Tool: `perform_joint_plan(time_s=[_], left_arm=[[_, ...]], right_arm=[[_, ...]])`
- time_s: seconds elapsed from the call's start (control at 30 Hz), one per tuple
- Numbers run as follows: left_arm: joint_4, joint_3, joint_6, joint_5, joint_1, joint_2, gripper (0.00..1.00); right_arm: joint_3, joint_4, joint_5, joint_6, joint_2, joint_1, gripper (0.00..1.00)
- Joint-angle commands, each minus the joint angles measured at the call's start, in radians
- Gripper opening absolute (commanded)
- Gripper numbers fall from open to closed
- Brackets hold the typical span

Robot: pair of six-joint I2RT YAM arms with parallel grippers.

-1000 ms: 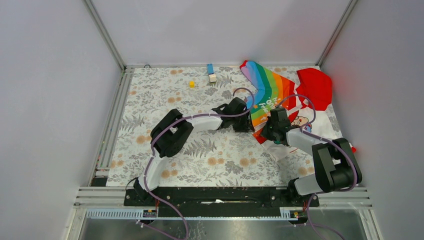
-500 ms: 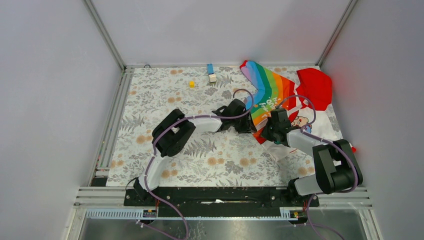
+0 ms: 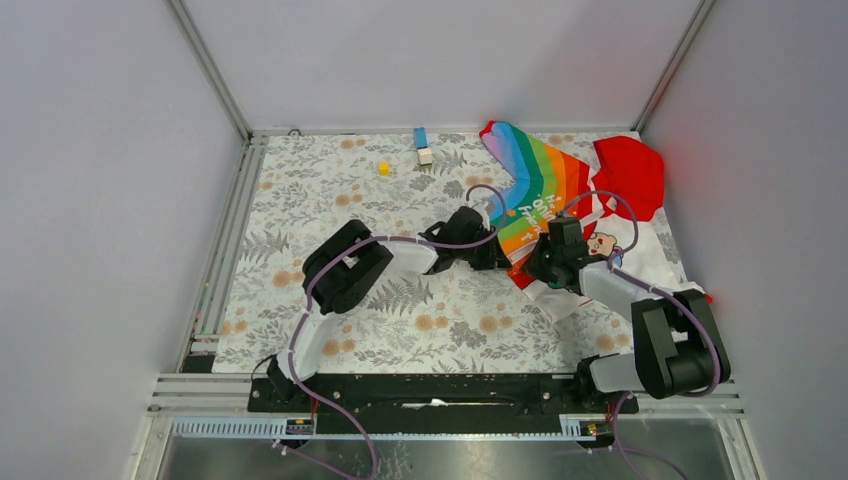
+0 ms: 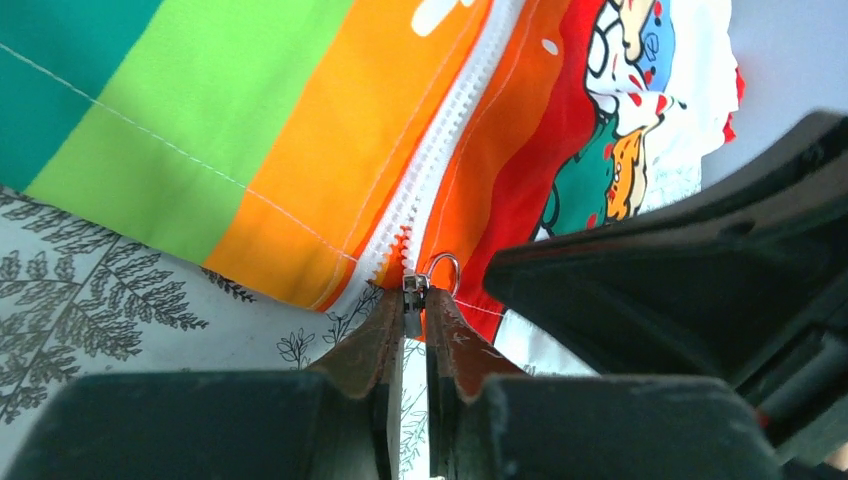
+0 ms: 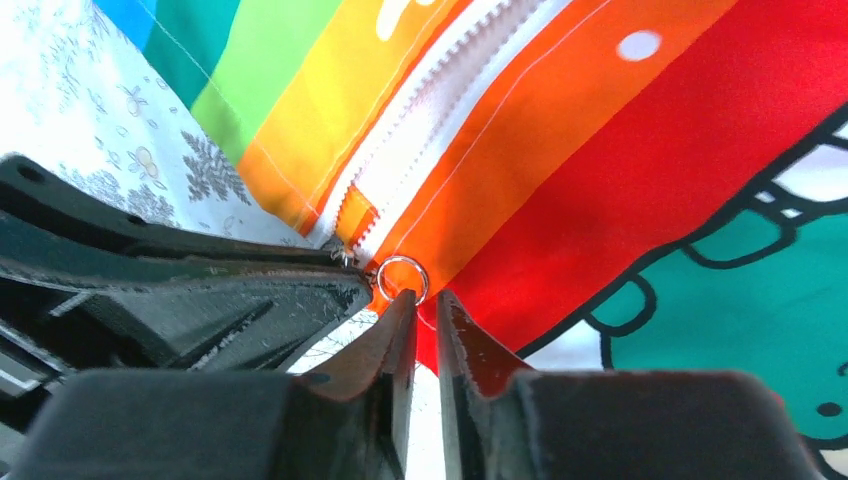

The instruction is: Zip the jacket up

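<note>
Left tool (image 4: 412, 308): clenched to a slit on the small metal zipper slider (image 4: 412, 285). Right tool (image 5: 418, 300): nearly closed, tips just short of the wire pull ring (image 5: 402, 279); it does not grip. Jacket (image 3: 545, 180): smooth rainbow-striped fabric, white toothed zipper (image 4: 440, 150), red hood (image 3: 630, 170), lying far right on the floral counter (image 3: 400, 300).

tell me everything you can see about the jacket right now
The jacket is thin fabric, lying spread at the table's far right: rainbow-striped panel, white body with cartoon print, red hood toward the back corner. Its white zipper runs up through the orange stripe from a slider at the bottom hem, which carries a metal ring. The left gripper pinches the slider; the right gripper's parted tips sit just short of the ring.
</note>
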Motion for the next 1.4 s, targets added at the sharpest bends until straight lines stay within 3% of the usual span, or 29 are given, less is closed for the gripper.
perform_joint_plan(time_s=[0.0, 0.07, 0.17, 0.23, 0.63, 1.0, 1.2, 1.37], left_arm=[[0.176, -0.065, 0.110, 0.076, 0.009, -0.058, 0.05], [0.240, -0.091, 0.133, 0.103, 0.012, -0.059, 0.04], [0.361, -0.132, 0.152, 0.155, 0.014, -0.063, 0.00], [0.448, -0.157, 0.160, 0.188, 0.012, -0.070, 0.00], [0.739, -0.208, 0.243, 0.305, -0.003, -0.090, 0.00], [0.661, -0.172, 0.346, 0.323, -0.019, -0.084, 0.00], [0.602, -0.157, 0.392, 0.298, -0.020, -0.088, 0.00], [0.595, -0.151, 0.403, 0.296, -0.020, -0.086, 0.00]], right_arm=[[0.013, -0.021, -0.118, 0.035, -0.047, -0.080, 0.26], [0.020, -0.038, -0.155, 0.077, -0.061, -0.108, 0.41], [0.027, -0.068, -0.131, 0.196, -0.084, -0.125, 0.72], [0.049, -0.121, -0.100, 0.274, -0.082, -0.134, 0.78], [0.089, -0.199, -0.066, 0.407, -0.113, -0.140, 0.75], [0.086, -0.202, -0.127, 0.527, -0.085, -0.149, 0.58], [0.048, -0.188, -0.186, 0.570, -0.091, -0.150, 0.58], [0.024, -0.177, -0.159, 0.592, -0.110, -0.151, 0.42]])
